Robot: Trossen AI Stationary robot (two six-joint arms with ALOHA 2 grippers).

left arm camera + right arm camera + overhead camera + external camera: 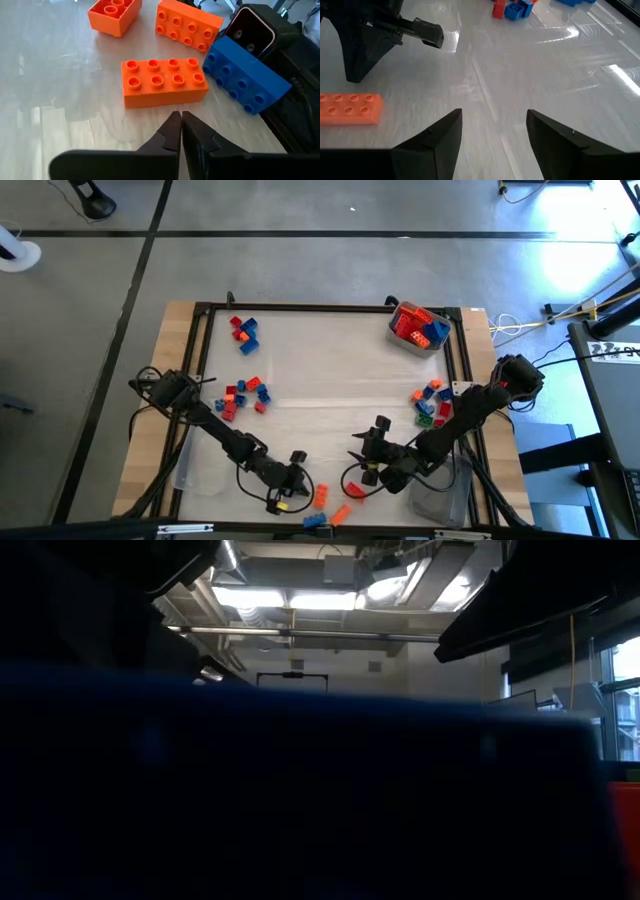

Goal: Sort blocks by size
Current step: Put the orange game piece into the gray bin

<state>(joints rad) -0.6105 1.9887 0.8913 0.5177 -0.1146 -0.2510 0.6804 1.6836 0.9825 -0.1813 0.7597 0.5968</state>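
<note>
Blocks: we see the long orange block (164, 82) lying flat, studs up, just ahead of the left claw (180, 131); a second long orange block (189, 25), a long upside-down red-orange block (114, 14) and a long blue block (245, 82) lie just beyond it on the worktop (55, 90).
Why these four sit together: we judge this cluster near the front edge to be one size pile, since all four are long bricks.
Left claw: its fingers are pressed together with nothing between them, tips just short of the near orange block.
Likely reason: we judge the closed tips could serve to push that block, not lift it.
Right claw (494, 131): fingers spread wide, empty, hovering low over bare worktop, with another orange block (350, 107) off to one side of it.
Other piles: from above, we see a loose heap (244, 396) and a smaller group (244, 333) well beyond the left claw, and another cluster (432, 404) beyond the right claw.
Tub (417, 327): at the far corner, holding red and orange blocks.
Low camera: blocked by something dark; we cannot tell what.
</note>
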